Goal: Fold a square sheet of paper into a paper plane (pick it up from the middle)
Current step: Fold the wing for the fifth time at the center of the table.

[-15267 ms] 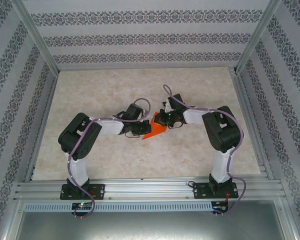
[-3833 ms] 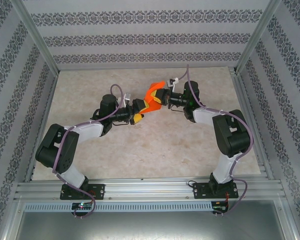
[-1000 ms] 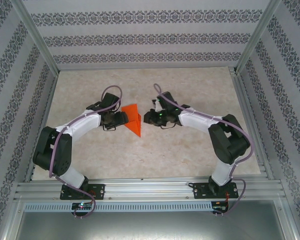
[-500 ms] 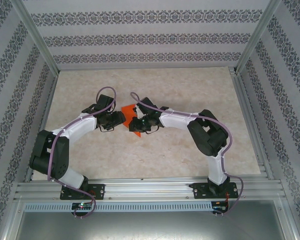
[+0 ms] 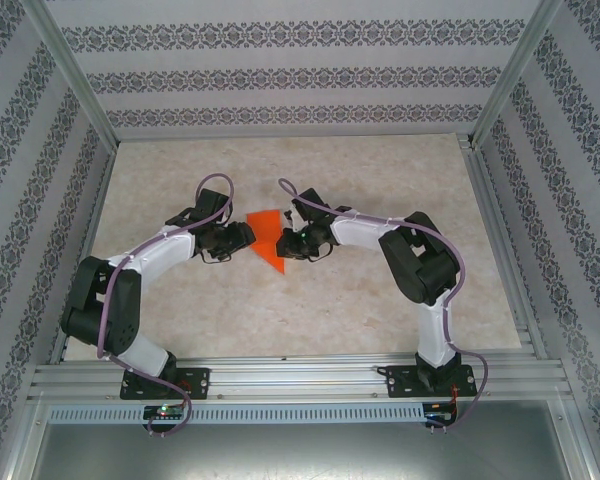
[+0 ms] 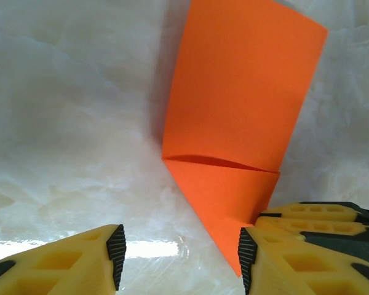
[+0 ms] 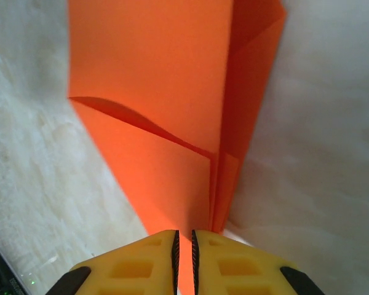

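Your right end effector [image 7: 184, 239] was slightly open over the partly folded paper [image 5: 268, 240] at its narrow end, mid-worktop [image 5: 380, 300]. Your left end effector [image 6: 181, 249] stood half open alongside, holding nothing, likely ready to crease.

Robotics lab test cell, marble-look tabletop [image 5: 280, 320], aluminium frame posts [image 5: 76, 80] at its corners, patterned wallpaper panels [image 5: 280, 75] around it

Folded paper [image 5: 267, 240] lies on the table [image 5: 310, 320] at frame centre, left tool [image 5: 246, 237] just left of it, right tool [image 5: 286, 244] at its right edge.
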